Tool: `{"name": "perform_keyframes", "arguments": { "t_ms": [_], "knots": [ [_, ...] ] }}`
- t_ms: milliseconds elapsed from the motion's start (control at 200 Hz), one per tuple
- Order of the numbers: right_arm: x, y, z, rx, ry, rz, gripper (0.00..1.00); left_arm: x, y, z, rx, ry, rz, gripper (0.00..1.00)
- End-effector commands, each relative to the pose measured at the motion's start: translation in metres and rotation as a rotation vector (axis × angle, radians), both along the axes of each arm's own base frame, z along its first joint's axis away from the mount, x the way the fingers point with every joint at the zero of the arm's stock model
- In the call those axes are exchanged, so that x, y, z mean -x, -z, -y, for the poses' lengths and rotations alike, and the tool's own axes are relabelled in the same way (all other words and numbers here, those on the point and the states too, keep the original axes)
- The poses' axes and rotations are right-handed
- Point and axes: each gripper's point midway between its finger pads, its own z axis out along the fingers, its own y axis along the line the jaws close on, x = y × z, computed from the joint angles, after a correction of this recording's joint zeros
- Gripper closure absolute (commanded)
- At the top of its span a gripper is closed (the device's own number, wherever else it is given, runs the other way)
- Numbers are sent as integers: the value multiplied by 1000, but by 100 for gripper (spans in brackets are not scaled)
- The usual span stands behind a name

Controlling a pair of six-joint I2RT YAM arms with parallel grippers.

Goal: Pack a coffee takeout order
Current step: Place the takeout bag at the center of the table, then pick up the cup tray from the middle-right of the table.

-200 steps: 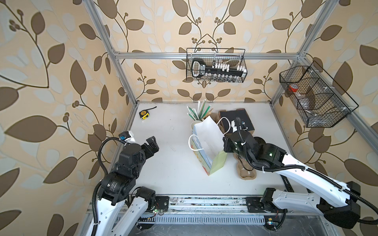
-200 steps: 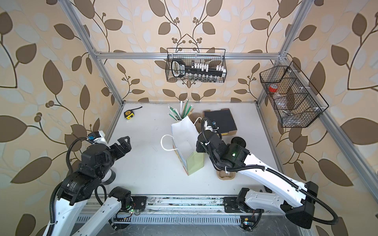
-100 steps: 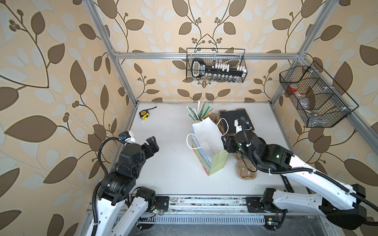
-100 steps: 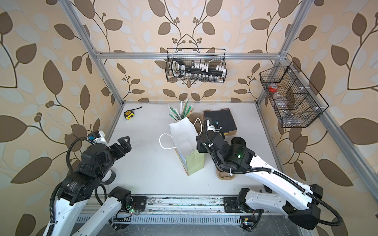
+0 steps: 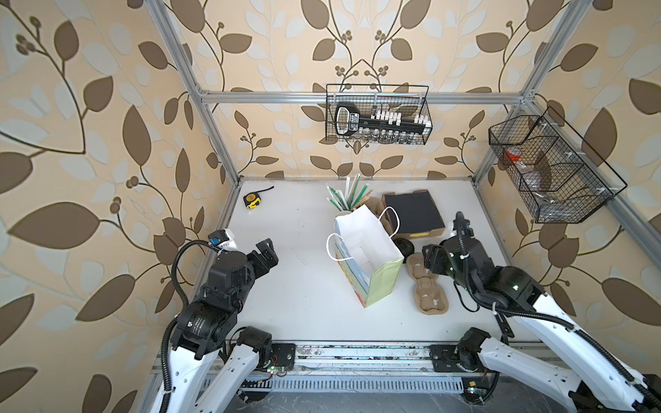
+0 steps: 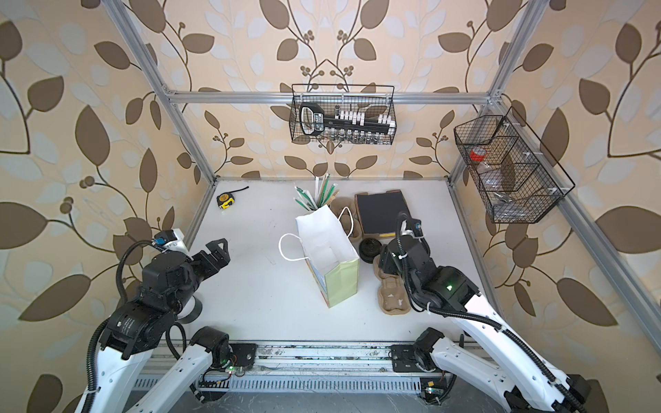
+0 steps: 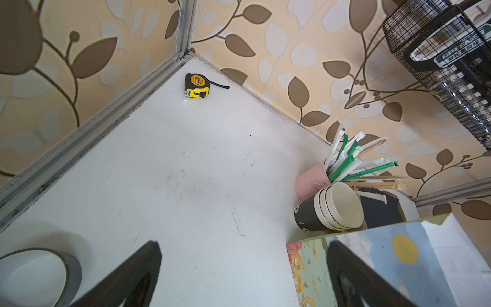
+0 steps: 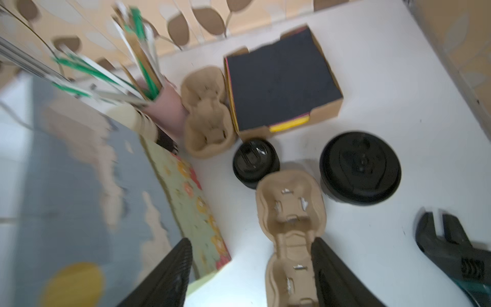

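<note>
A tan pulp cup carrier (image 5: pixel 427 288) (image 6: pixel 391 296) (image 8: pixel 292 212) lies flat to the right of the upright paper bag (image 5: pixel 365 257) (image 6: pixel 329 257). My right gripper (image 5: pixel 428 259) (image 6: pixel 385 261) (image 8: pixel 249 271) hovers open over the carrier's far end, holding nothing. In the right wrist view a black cup with its lid on (image 8: pixel 360 167) stands beside the carrier, with a loose black lid (image 8: pixel 255 162) (image 5: pixel 404 246) close by. Dark sheets fill a cardboard box (image 5: pixel 415 212) (image 8: pixel 281 79). My left gripper (image 5: pixel 266 252) (image 6: pixel 218 250) (image 7: pixel 243 276) is open and empty, well left of the bag.
A second carrier (image 8: pixel 207 111) and a pink cup of wrapped straws (image 7: pixel 309 183) (image 5: pixel 348 195) stand behind the bag, with stacked black cups (image 7: pixel 326 212) on their side. Tape measure (image 5: pixel 252 200) at back left, tape roll (image 7: pixel 34 273) near the left arm, a wrench (image 8: pixel 451 244) at right.
My right gripper has left the bag's rim, opened, and drawn back to the right over the carrier. The bag has shifted slightly. The left arm has not moved.
</note>
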Motion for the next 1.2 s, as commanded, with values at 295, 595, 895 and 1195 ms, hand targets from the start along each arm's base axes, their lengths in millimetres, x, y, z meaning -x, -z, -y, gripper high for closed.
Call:
{"name": "perform_keyframes", "arguments": {
  "t_ms": [295,595,895,1195],
  "knots": [
    [14,103,3,5,-19,-232,30,-2,3,3,-8,22,-4,1],
    [4,131,5,22,-25,-292,41,-16,16,28,17,144,-57,1],
    [-2,147,15,62,6,-335,45,-24,25,47,41,237,-96,1],
    [-2,159,19,97,16,-365,45,-26,26,50,42,249,-104,1]
  ]
}}
